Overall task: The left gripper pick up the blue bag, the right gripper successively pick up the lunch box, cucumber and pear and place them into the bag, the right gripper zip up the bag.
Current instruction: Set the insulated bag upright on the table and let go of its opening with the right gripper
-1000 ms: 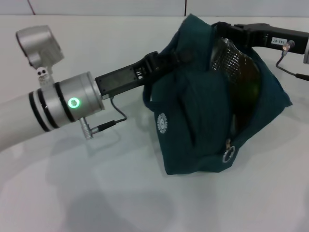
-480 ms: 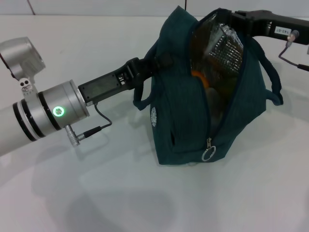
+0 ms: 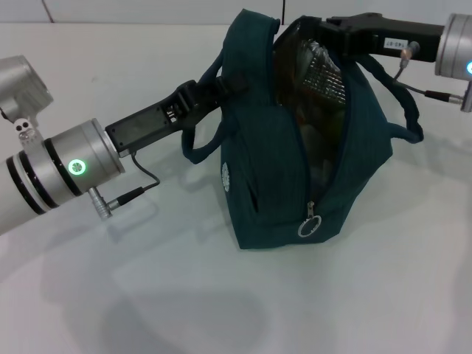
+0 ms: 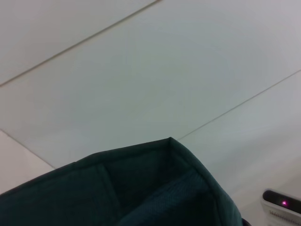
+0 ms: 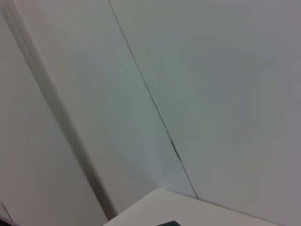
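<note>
Zipper pull [image 3: 310, 220] is hanging at six o'clock from the right gripper [image 3: 333, 33], down the dark teal fabric bag [image 3: 276, 184]. Left gripper [image 3: 214, 87] is clamping the bag's nine o'clock edge; whether the right one's fingers are apart, I cannot tell.

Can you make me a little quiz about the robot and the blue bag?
1. True or false: the blue bag is zipped all the way shut.
2. Where is the zipper pull? A) low on the bag's front B) at the top C) on the table
3. Fill in: the left gripper is at the bag's ____ side, and the right gripper is at its top edge.

Key: 1 false, it gapes open, showing a shiny lining. 2 A. 3 left.
</note>
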### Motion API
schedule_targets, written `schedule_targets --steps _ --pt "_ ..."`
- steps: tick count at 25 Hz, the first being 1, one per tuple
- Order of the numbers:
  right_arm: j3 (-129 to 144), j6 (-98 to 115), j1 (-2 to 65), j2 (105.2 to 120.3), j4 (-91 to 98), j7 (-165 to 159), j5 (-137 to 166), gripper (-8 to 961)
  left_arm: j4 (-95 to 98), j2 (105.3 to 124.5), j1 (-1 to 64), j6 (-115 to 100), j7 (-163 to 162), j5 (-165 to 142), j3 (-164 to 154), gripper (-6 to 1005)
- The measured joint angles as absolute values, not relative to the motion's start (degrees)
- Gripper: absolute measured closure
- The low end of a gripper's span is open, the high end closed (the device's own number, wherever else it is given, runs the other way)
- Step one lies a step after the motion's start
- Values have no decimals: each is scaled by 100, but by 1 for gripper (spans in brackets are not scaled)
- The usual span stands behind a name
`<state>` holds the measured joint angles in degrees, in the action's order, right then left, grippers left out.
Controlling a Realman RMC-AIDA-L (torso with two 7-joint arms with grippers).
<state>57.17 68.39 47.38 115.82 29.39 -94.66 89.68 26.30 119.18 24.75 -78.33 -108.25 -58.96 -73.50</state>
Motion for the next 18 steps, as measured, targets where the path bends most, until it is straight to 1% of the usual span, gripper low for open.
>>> schedule_targets --steps 6,10,18 --pt "5722 6824 4832 11606 2827 -9254 8865 946 2630 11901 2415 -7842 -10786 -5848 -7346 955" --pt "5722 6860 4733 11597 2823 -9040 8500 946 2665 11862 2331 -7849 -10755 -5781 -7315 955" --pt "5721 6687 4651 11583 2812 -9025 8436 945 2593 11871 2341 -7885 -10707 -5818 -7203 954"
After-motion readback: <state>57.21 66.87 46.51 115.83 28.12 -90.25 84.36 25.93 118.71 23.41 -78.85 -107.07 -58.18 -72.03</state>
